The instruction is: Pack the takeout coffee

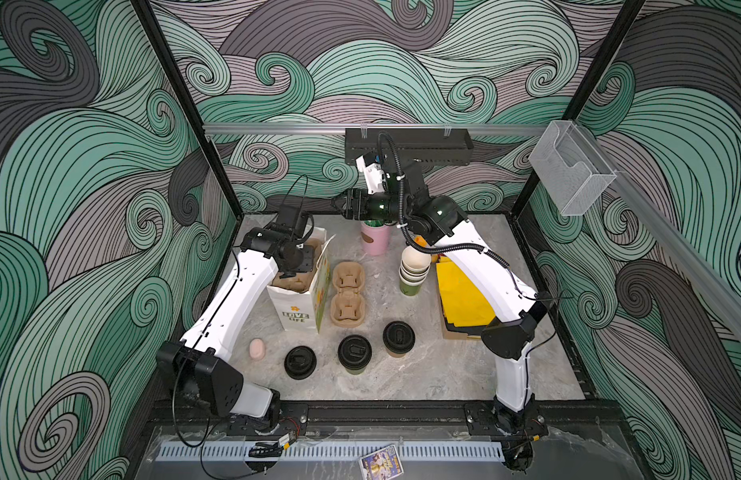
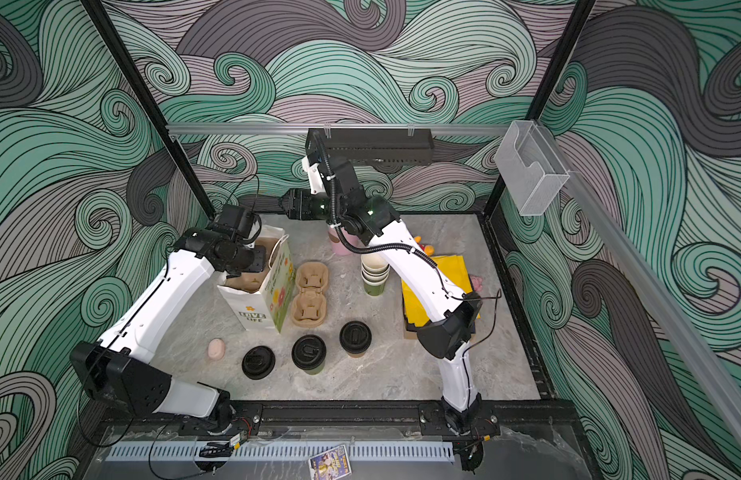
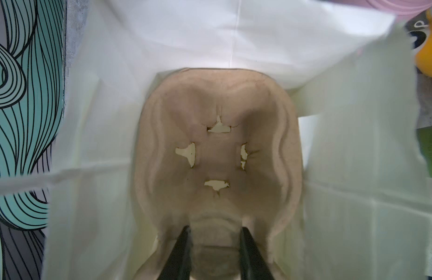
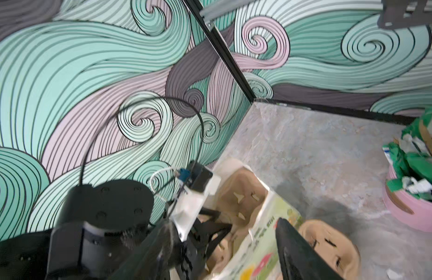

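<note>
Green cup and brown cup both stand upright on the table, long axis vertical, black lids facing up. They sit side by side near the front edge, the green one between the brown one and the loose lids. Both are outside the paper bag and well apart from both grippers. The cups show only in the top views.

Left gripper reaches down into the bag, jaws narrow and pinched on the middle ridge of a cup carrier (the left wrist view shows this: a carrier pocket with four torn slots, white bag walls all round).

Right gripper hangs raised above the back of the table, pointing toward the left side, jaws spread wide, nothing between them.

The right wrist view adds a second carrier lying just beside the bag, and a pink cup stuffed with green and white packets.
</note>
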`<action>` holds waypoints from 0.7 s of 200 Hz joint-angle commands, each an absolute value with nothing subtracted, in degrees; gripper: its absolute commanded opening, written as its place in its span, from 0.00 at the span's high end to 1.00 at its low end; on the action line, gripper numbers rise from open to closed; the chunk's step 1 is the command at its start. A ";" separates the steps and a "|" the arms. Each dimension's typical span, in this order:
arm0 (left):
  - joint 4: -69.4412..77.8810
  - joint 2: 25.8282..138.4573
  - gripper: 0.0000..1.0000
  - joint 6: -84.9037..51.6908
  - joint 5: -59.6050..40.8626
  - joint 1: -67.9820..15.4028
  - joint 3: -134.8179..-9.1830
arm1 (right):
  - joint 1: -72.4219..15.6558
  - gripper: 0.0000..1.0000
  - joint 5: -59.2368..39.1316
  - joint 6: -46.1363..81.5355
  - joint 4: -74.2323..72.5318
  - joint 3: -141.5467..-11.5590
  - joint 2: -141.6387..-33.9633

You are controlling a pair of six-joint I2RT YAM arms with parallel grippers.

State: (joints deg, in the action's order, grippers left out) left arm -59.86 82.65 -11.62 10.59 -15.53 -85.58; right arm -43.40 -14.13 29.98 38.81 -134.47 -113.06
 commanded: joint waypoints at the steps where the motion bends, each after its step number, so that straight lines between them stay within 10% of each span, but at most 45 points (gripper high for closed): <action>1: -58.89 81.80 0.99 -11.69 11.91 -15.82 -86.61 | -43.33 0.31 -15.12 29.46 42.94 -129.89 -109.42; 140: -55.39 86.20 0.99 -16.35 11.57 -15.82 -80.93 | -42.46 0.31 -6.84 30.42 42.77 -111.22 -92.96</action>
State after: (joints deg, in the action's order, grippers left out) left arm -55.61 85.12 -14.31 11.03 -15.53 -81.52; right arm -43.05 -8.91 30.06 42.65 -112.92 -94.30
